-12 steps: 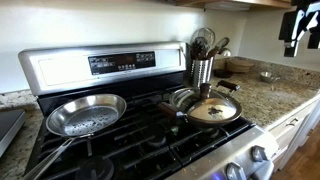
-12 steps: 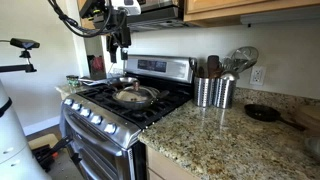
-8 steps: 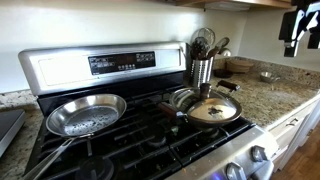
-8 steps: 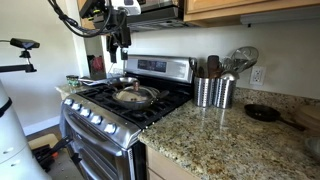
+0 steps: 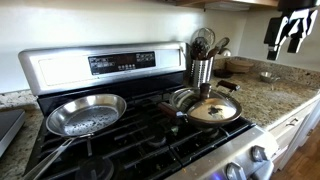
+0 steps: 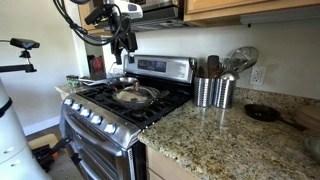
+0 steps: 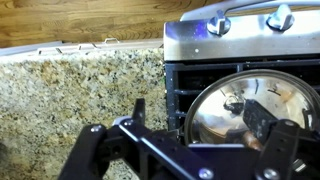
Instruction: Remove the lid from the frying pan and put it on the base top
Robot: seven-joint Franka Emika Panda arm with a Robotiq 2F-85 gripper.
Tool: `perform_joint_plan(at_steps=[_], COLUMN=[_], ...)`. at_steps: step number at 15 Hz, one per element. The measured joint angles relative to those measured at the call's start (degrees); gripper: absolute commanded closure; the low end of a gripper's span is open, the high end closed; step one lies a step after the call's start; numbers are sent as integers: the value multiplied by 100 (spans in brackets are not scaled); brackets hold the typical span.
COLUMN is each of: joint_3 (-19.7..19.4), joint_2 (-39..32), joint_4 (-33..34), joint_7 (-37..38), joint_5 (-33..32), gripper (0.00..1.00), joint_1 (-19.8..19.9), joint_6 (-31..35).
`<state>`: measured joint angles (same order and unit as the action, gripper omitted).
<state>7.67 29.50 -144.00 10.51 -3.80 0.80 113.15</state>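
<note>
The lid (image 5: 213,110) sits on the silver frying pan (image 5: 187,118) on a front stove burner, its dark knob at the centre. Lid and pan also show in an exterior view (image 6: 133,96). In the wrist view the lid (image 7: 225,110) lies below and between my fingers. My gripper (image 5: 283,47) hangs high above and to one side of the pan, open and empty; it also shows in an exterior view (image 6: 126,48) and in the wrist view (image 7: 200,125). The speckled granite base top (image 5: 272,100) lies beside the stove (image 6: 215,135) (image 7: 70,100).
A shiny silver pan (image 5: 85,115) sits on another burner. Metal utensil holders (image 5: 202,68) (image 6: 213,92) stand on the worktop by the stove. A small dark dish (image 6: 262,113) lies further along the worktop. The stove's control panel (image 5: 120,62) rises behind the burners.
My gripper has moved a little sideways toward the stove, still high up. The lid and pans have not moved.
</note>
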Motion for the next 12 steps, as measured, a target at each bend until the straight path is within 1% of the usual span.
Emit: perform_joint_plan(at_steps=[4, 6, 8, 12], joint_3=[-69, -106, -127, -138], joint_2=[-549, -814, -950, -966], joint_4=[-42, -42, -38, -18], joint_7=[-320, -490, -561, -572], joint_5=[69, 131, 163, 166], gripper=[0, 0, 0, 0], joint_1=[-87, -150, -192, -217], joint_6=[986, 1339, 1463, 1467])
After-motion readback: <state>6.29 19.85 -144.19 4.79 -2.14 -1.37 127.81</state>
